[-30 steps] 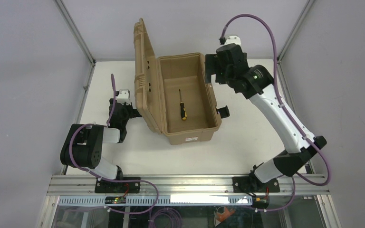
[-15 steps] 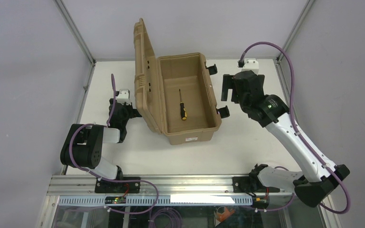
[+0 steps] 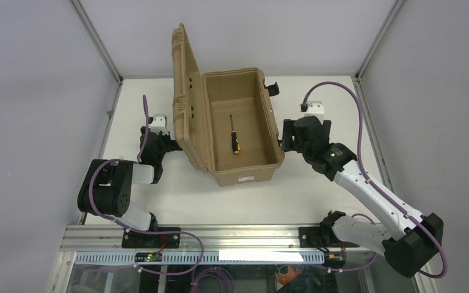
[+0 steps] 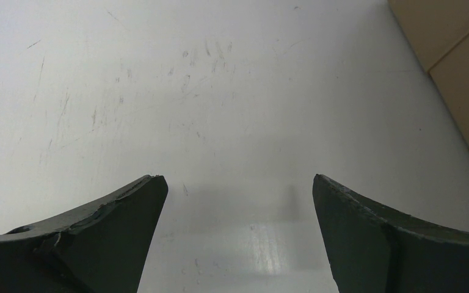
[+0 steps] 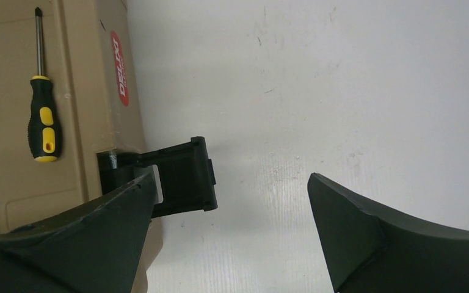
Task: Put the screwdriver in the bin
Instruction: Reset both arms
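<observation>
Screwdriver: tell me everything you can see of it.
The screwdriver is small, with a thin dark metal shaft and a black handle with yellow patches that looks like plastic or rubber. It lies flat on the floor of the open tan bin, about midway along it. Its tip points to the far end and its handle toward the arms. Only the bin's floor touches it.

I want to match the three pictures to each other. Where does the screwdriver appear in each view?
Top external: the screwdriver lies near the picture's centre, on the floor of the open bin.
Left wrist: not in it; only a tan corner of the bin, upper right.
Right wrist: upper left, inside the bin, handle toward the bottom edge.
Shared landmark: the tan bin, seen in all three.
</observation>
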`<state>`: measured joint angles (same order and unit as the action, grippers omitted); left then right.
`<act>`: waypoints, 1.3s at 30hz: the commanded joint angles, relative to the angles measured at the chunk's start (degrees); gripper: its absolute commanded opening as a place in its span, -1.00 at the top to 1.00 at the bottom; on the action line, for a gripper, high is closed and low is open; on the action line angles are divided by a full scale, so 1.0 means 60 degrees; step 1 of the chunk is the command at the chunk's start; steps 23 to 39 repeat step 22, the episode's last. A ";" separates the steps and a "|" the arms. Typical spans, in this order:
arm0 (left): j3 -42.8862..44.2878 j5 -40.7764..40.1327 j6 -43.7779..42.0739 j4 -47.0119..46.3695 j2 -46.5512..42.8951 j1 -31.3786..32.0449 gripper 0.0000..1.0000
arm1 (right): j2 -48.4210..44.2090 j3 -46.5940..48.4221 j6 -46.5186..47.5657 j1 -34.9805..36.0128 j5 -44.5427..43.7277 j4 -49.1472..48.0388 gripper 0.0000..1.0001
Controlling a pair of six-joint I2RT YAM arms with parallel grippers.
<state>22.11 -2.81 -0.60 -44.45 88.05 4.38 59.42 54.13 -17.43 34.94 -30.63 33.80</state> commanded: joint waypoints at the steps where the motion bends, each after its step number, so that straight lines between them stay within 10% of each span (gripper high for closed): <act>1: -0.0028 0.0156 0.0073 -0.0269 -0.0292 -0.0101 -0.98 | -0.0094 -0.0586 -0.0581 -0.0048 0.0174 -0.1358 -0.99; 39: -0.0023 0.0159 0.0080 -0.0268 -0.0298 -0.0101 -0.98 | -0.0053 -0.1300 -0.0922 -0.0037 -0.0176 -0.1657 -0.99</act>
